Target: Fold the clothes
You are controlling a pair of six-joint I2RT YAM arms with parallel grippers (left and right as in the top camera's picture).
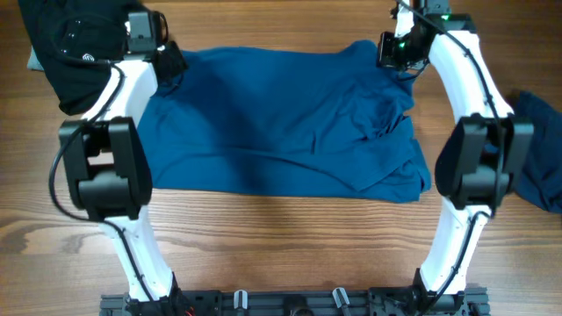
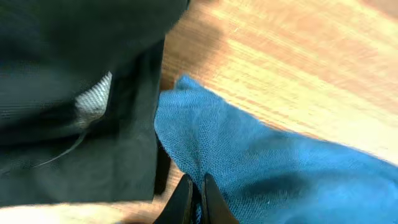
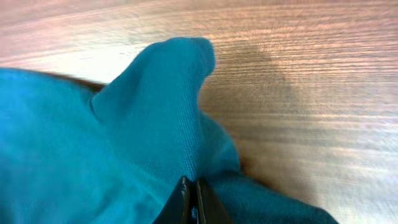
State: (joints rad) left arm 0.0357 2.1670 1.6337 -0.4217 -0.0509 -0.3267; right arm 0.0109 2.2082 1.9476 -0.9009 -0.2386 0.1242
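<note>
A mid-blue T-shirt (image 1: 281, 118) lies spread across the middle of the wooden table, folded over on itself with wrinkles at its right side. My left gripper (image 1: 169, 63) is shut on the shirt's far left corner (image 2: 205, 155); its fingertips (image 2: 194, 199) pinch the blue fabric. My right gripper (image 1: 395, 53) is shut on the far right corner, where the fabric (image 3: 161, 118) rises in a peak above the fingertips (image 3: 191, 199). A darker blue garment (image 1: 537, 154) lies at the right edge of the table.
A black garment (image 1: 75, 44) lies at the far left corner, next to my left gripper; it fills the left of the left wrist view (image 2: 74, 93). The arm bases stand at the near edge of the table (image 1: 290, 254).
</note>
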